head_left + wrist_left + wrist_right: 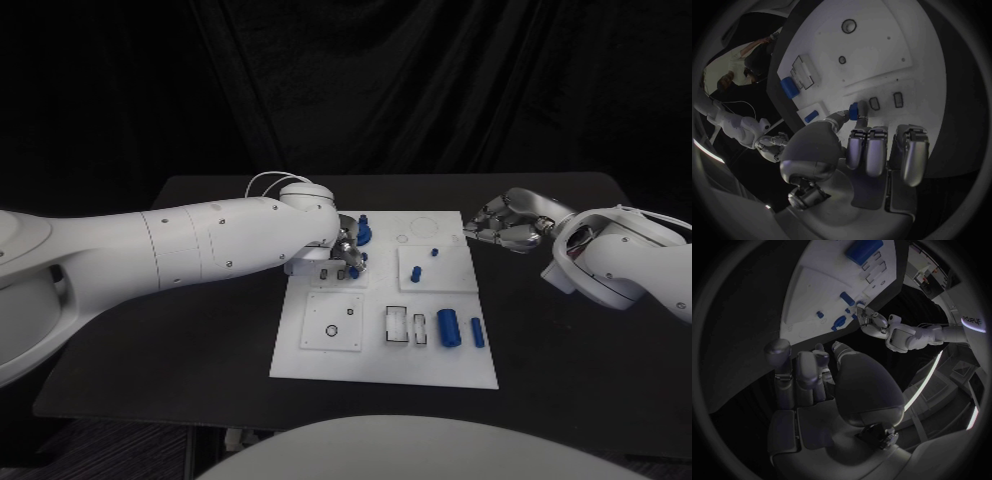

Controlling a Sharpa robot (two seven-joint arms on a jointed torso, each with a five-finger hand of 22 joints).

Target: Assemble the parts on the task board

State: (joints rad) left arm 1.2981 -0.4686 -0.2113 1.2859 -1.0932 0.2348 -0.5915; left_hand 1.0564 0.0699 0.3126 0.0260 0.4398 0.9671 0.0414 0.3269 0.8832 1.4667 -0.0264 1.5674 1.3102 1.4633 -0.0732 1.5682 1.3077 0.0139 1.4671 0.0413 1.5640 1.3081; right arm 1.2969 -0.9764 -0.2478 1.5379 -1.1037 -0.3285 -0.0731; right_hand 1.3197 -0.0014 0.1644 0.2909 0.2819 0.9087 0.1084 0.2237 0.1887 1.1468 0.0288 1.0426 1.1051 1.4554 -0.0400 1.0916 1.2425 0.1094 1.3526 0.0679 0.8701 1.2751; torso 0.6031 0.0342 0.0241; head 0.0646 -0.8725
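— Watching from beside the counter (202, 200), I saw the left robot hand (343, 252) down over the far-left part of the task board (387, 368), with a small blue part (856, 109) pinched between thumb and a fingertip; the other fingers (876, 150) were curled just behind it. What worried you?

— The grip looked shallow. That piece sat right above a pair of small rectangular slots (886, 101), and if it had gone in tilted it could have jammed or sprung out of the pinch and rolled off across the board.

— And the neighbours?

— A blue peg (364, 229) stood just beside the fingers. A sideways nudge of the wrist might have knocked it over. The other parts were farther off: a small peg (415, 272) mid-board, and a fat blue cylinder (449, 327) with a slimmer one (477, 332) lying near the front slots.

— What about the right robot hand (505, 226)?

— It hovered off the board's far right edge, holding nothing, fingers loosely bent rather than closed. Little risk there, I judged, unless it swung in while the left arm (173, 250) lay across the counter.

— Anything else?

— Pressing hard could have shifted the whole board; nothing visible pinned it down.
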